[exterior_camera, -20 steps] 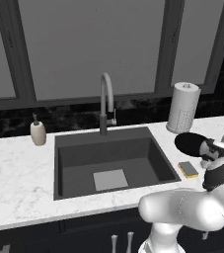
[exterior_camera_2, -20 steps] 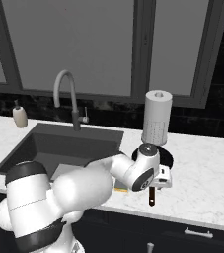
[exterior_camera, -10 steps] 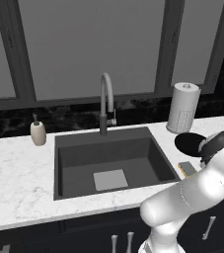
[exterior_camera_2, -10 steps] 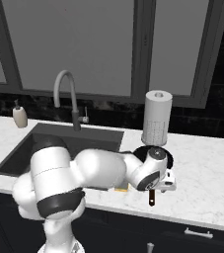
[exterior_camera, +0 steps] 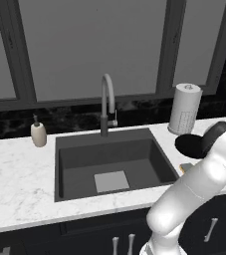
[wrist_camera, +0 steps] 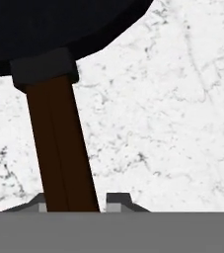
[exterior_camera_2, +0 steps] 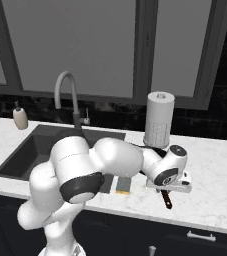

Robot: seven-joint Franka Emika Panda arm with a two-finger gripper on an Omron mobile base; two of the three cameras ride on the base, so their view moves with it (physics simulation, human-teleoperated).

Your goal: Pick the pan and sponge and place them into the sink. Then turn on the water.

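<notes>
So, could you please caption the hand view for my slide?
Gripper closed around the pan's reddish-brown handle on the marble counter.

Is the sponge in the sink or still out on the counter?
Out: the sponge lies on the marble counter right of the sink.

White marble counter (exterior_camera: 15,172), dark sink (exterior_camera: 112,162) set into it. Resting on top: soap bottle (exterior_camera: 38,134) left of sink; paper towel roll (exterior_camera: 184,108), black pan (exterior_camera: 190,145), yellow sponge (exterior_camera_2: 123,185) to the right.
</notes>
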